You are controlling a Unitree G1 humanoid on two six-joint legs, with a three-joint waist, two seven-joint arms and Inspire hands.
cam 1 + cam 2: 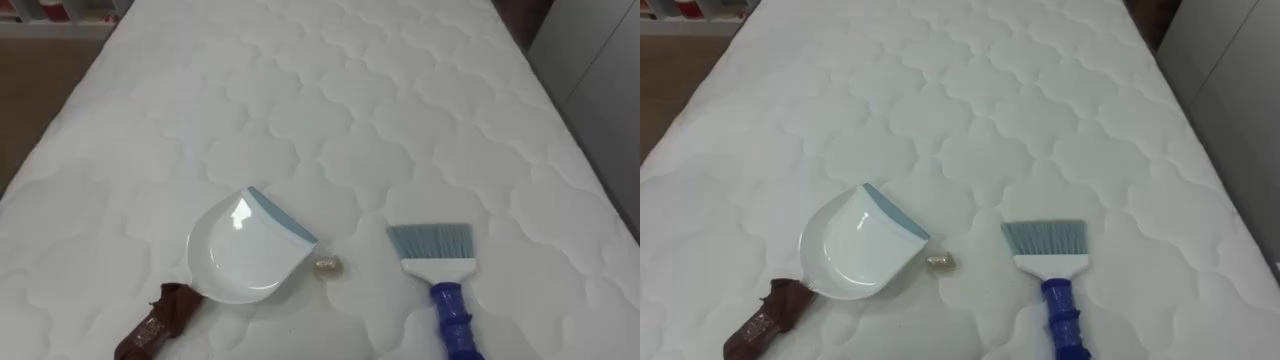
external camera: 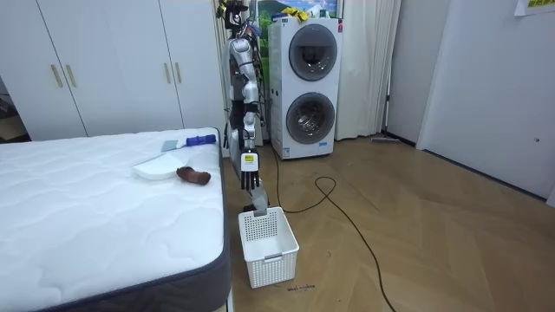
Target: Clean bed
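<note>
Bed (image 1: pixel 330 90) is what I'm tidying. In the left eye view its quilted white top carries three things on the part nearest me. The dustpan (image 1: pixel 245 250) lies flat, brown handle toward me, with its blue-grey lip turned away and to the right. That puts its mouth facing the crumb (image 1: pixel 328 265) just off the lip. The brush (image 1: pixel 437 262) lies right of the dustpan, past the crumb, bristles away from me and blue handle toward me. I read this as laid out for one hand per handle and a short sweep leftward into the dustpan. Beyond the dustpan the mattress is open.

In the room view the robot stands at the bed's edge beside the dustpan. Its left hand (image 2: pixel 250 179) hangs at its side, apart from the dustpan, too small for me to tell whether the fingers are released or clenched. A white basket (image 2: pixel 269 247) sits on the floor just off the bed's corner, nearer the camera than the dustpan, probably for the sweepings. Stacked washing machines (image 2: pixel 305 87) stand behind the robot.

In the right eye view the bed drops to wooden floor (image 1: pixel 670 80) well left of the dustpan. Right of the dustpan, beyond the brush, a pale panel (image 1: pixel 1240 110) runs close along the bed, so I judge the room tighter on that side.
</note>
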